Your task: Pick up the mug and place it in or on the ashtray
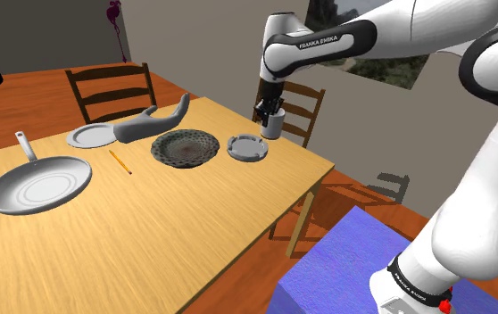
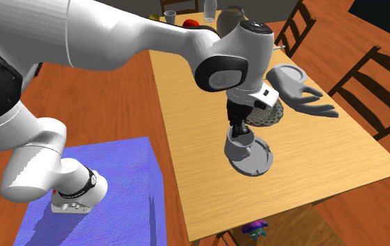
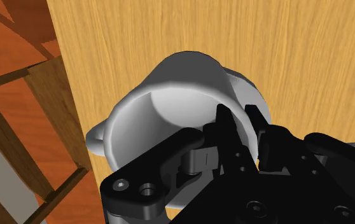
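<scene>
The claw [image 1: 270,114] is clenched on the wall of the grey mug [image 1: 273,126], one finger inside the rim and one outside, and holds it upright. The mug is just beside the grey ashtray [image 1: 247,147], on the shoulder view's right, near the far edge of the wooden tabletop [image 1: 149,232]. A dark bowl [image 1: 185,147] sits left of the ashtray.

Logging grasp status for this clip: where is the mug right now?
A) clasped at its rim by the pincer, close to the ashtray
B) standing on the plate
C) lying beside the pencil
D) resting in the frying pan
A: the pincer has one finger inside and one outside the wall of the mug, and the shoulder view shows the mug close by the ashtray.
</scene>
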Controlling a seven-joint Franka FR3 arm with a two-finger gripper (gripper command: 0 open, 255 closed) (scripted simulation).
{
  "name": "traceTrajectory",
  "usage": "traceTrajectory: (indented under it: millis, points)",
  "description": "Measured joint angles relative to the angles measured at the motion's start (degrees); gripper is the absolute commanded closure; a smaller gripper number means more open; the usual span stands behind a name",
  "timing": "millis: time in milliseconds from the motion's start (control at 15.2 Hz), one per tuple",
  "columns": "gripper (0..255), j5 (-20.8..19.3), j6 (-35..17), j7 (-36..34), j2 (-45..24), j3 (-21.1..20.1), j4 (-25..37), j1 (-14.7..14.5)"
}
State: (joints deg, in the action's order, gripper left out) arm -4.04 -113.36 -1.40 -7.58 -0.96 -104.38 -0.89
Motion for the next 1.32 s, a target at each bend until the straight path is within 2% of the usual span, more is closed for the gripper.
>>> traceTrajectory:
  millis: [264, 396, 462, 1320]
  points:
    - [255, -0.1, 4.5, -0.2, -9.1, -0.2, 13.6, -0.4]
    - [255, -0.2, 7.5, -0.7, -15.4, -0.4, 22.9, -0.9]
    - [255, -0.2, 7.7, -0.6, -16.7, -0.3, 24.3, -0.9]
    - [255, -0.5, -0.5, -1.0, -19.3, -0.2, 18.7, -0.7]
